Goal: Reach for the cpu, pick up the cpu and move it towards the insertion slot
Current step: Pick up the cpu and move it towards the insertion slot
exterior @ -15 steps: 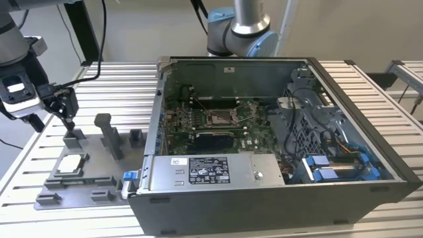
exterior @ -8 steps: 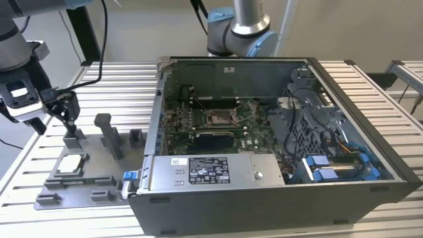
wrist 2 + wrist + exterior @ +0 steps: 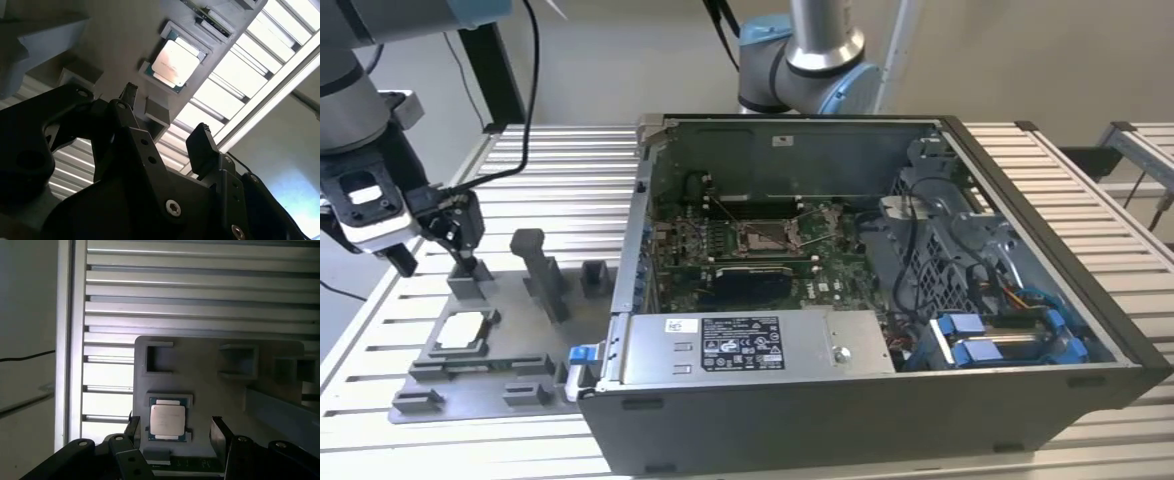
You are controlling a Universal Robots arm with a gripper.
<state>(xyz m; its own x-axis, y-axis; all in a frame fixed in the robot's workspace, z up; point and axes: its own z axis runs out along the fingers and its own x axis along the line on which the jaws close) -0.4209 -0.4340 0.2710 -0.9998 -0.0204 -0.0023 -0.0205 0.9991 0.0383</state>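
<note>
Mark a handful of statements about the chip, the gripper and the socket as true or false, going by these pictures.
1. The chip lies in a recess of the grey fixture. True.
2. The gripper is clamped on the chip. False: its jaws stand open, hold nothing, and the chip rests in the fixture.
3. The socket sits on the green board inside the computer case. True.
4. The chip is seated in the socket. False: it lies outside the case, in the fixture on the exterior view's left.
</note>
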